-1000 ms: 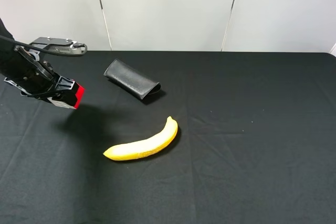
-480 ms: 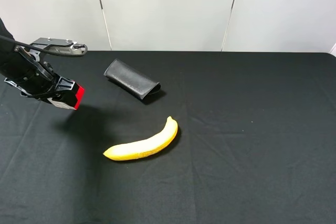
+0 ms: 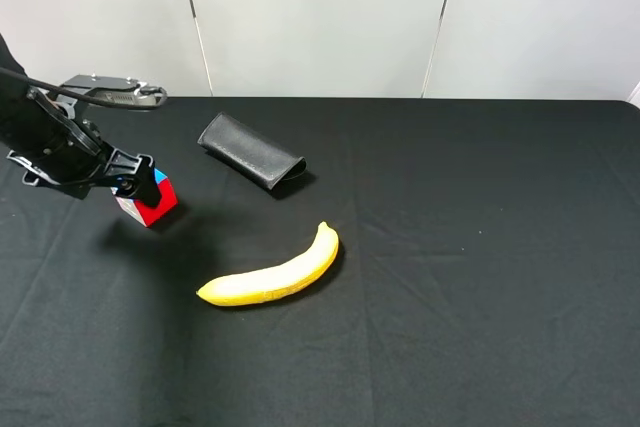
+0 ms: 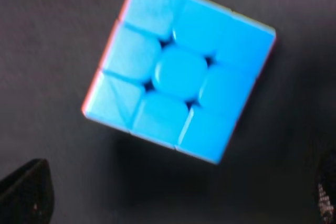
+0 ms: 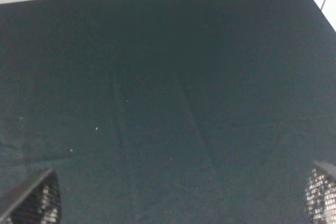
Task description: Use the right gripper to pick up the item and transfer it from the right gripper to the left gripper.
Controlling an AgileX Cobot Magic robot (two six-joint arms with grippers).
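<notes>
- At the left edge of the tabletop (image 3: 480, 247), in the high view, we find the cube (image 3: 148, 203) just beside the tip of the left gripper (image 3: 135, 179), on the side towards the banana (image 3: 275, 272).
- The left wrist view shows us the cube's blue face square on. The two fingertips sit far out at either side with a clear gap to the cube, so these jaws are wide and hold nothing.
- The cube looks level but turned at an angle, with red and blue faces showing and a shadow offset from it. We cannot tell whether it rests on the cloth or hangs a little above it.
- The right gripper (image 5: 178, 198) is out of the high view. Its own camera shows only bare black cloth between two fingertips set far apart, so those jaws are wide too and empty.
- The relation that matters is that the cube lies directly out from the left jaws and between their lines, while it is nowhere in the right wrist view. We judge the left arm much the nearer.
- A cube has no long axis, so we think any pair of opposite faces would serve. The angle means the jaws would need to match its turn.
- The case (image 3: 250, 151) and the banana lie well apart from the cube and clear of it.
</notes>
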